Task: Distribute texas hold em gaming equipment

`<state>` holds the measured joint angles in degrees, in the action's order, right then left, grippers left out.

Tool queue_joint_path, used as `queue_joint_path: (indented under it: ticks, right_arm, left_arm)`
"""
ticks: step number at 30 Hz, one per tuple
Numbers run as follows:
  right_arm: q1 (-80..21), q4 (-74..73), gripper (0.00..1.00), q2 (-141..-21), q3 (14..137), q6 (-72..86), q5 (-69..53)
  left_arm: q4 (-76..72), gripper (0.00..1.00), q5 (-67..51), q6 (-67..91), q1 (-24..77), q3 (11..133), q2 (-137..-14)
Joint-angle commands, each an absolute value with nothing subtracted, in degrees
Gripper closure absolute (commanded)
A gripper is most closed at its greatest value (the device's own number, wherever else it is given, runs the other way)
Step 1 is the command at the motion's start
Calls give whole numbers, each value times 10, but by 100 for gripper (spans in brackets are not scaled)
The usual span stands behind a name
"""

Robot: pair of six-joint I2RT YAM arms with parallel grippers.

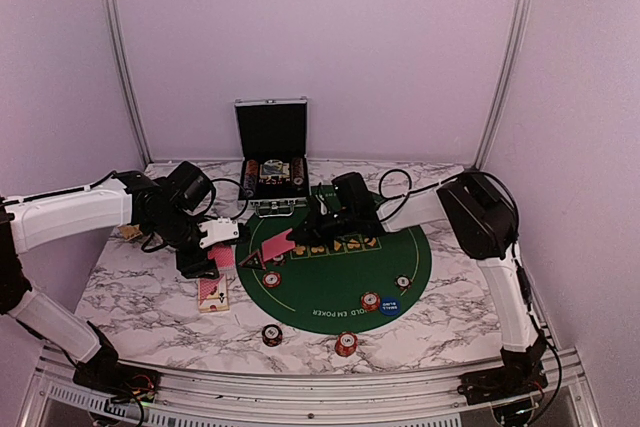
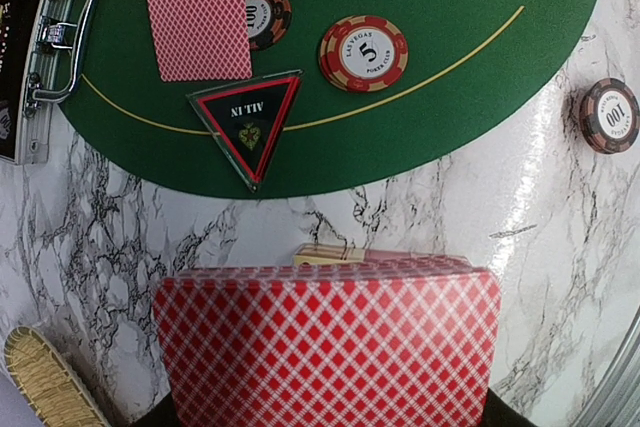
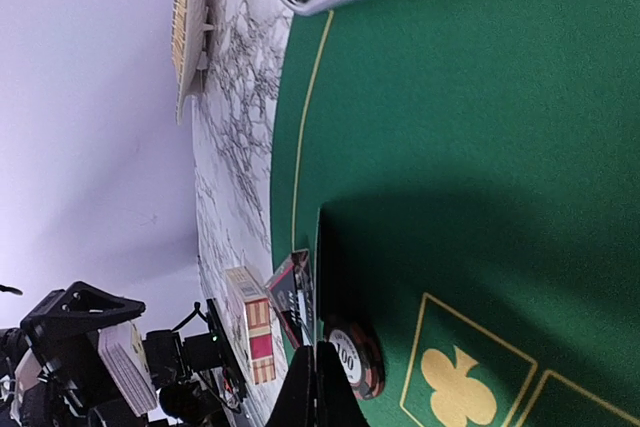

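My left gripper (image 1: pixel 214 250) is shut on a deck of red-backed playing cards (image 2: pixel 325 342), held above the marble just left of the green felt mat (image 1: pixel 340 272). My right gripper (image 3: pixel 320 387) is shut on a single red-backed card (image 2: pixel 195 12) that reaches over the mat's left side. Beside that card lie a black triangular marker (image 2: pixel 248 122), a "100" chip (image 2: pixel 267 17) and a "5" chip (image 2: pixel 364 52). A blue marker disc (image 1: pixel 392 305) and more chips (image 1: pixel 370 300) sit on the mat's near part. Two chips (image 1: pixel 271 334) lie off the mat.
The open silver-edged black case (image 1: pixel 272 162) stands behind the mat. A card box (image 1: pixel 212 293) lies on the marble under the left gripper. A woven tan tray (image 2: pixel 45 382) sits at the table's left. A metal rail (image 1: pixel 320 387) lines the near edge.
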<state>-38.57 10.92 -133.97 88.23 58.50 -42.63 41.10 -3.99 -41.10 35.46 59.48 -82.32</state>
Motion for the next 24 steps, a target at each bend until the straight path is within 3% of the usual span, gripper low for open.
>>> queue_joint_path:
  ticks: [1,24]
  right_arm:
    - [-376,125,100,-1334,910,584,-403]
    - [-420,-17,100,-1403,983,472,-331]
  left_arm:
    - [423,99,-47,-407,351,597,-807]
    - [425,100,-53,-402,351,611,-815]
